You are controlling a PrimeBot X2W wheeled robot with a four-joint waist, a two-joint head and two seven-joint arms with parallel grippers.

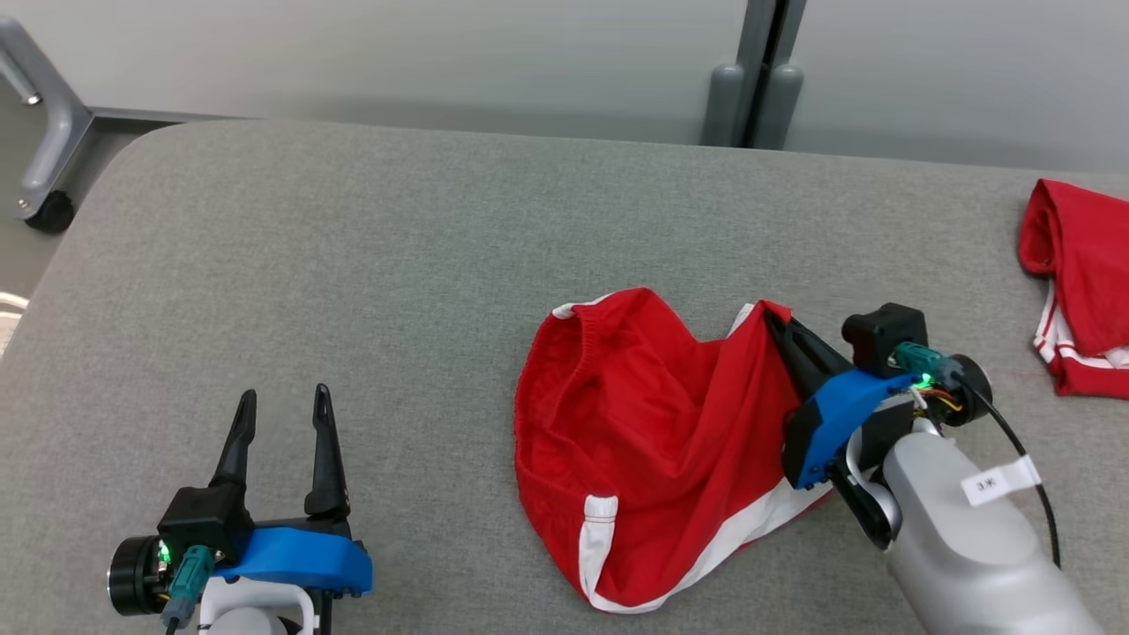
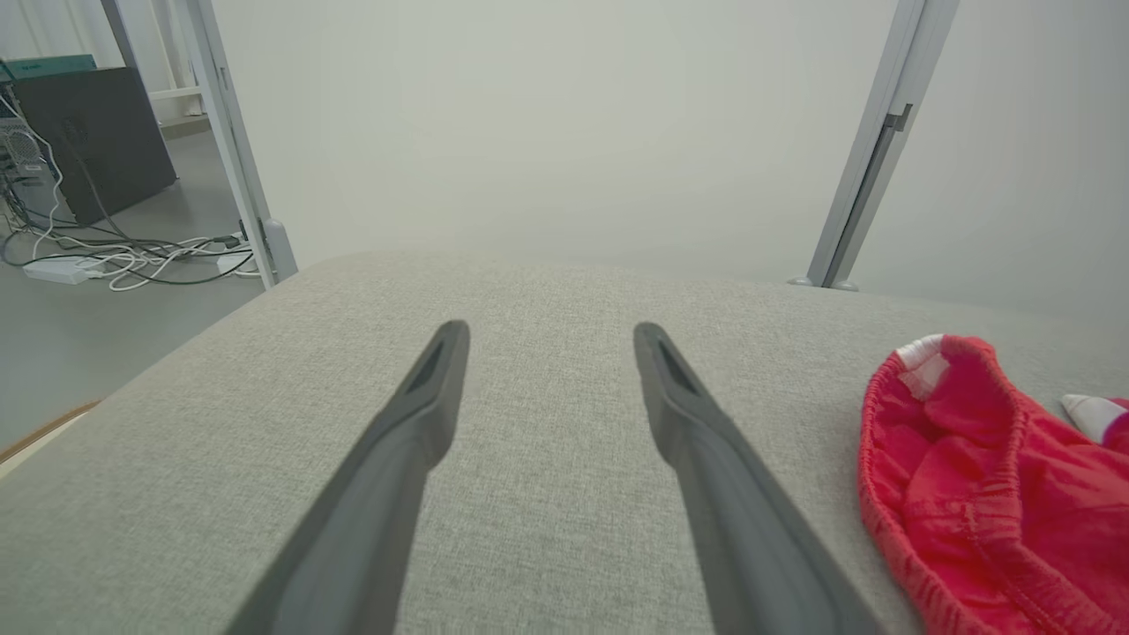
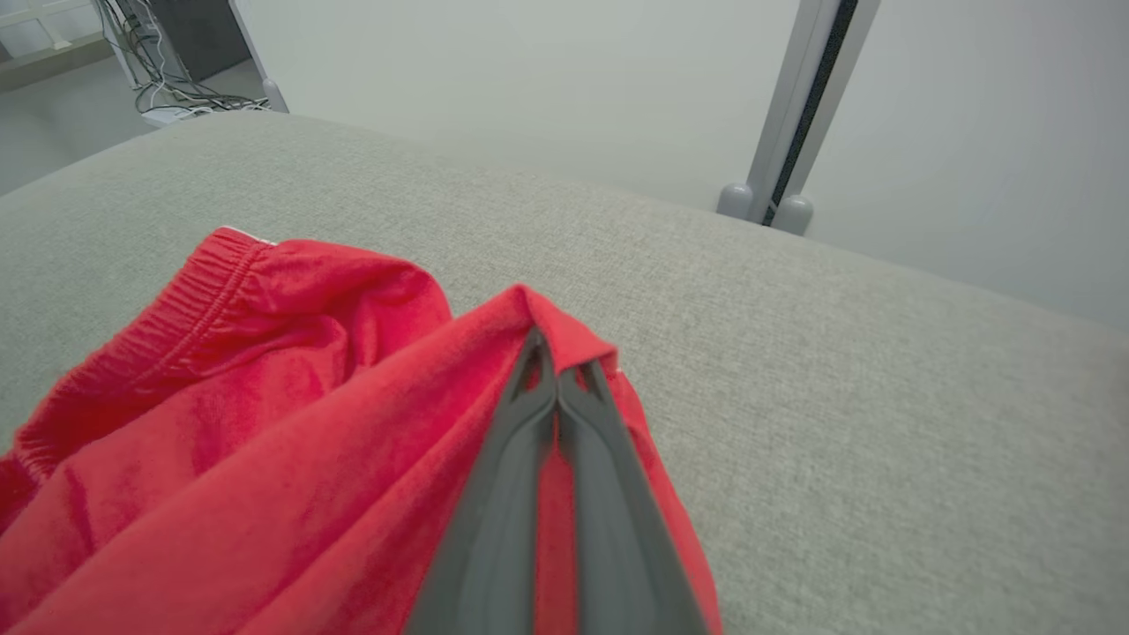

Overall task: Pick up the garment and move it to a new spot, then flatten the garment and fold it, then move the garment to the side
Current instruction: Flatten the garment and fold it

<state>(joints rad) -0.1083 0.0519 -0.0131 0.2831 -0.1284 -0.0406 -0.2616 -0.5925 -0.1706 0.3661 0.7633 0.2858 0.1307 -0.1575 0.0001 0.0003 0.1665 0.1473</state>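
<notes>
Our right gripper (image 1: 774, 317) pinches a thin fold at the right edge of the red shorts (image 1: 653, 423), centre-right; dragged, it may slip free. Our left gripper (image 1: 284, 397) gapes wide, near left.

Bare surface (image 1: 353, 265) left of garment (image 1: 653, 423)

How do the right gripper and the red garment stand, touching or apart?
Touching. The right wrist view shows the right gripper shut on a raised fold of the red garment, with cloth pinched between its fingers.
</notes>
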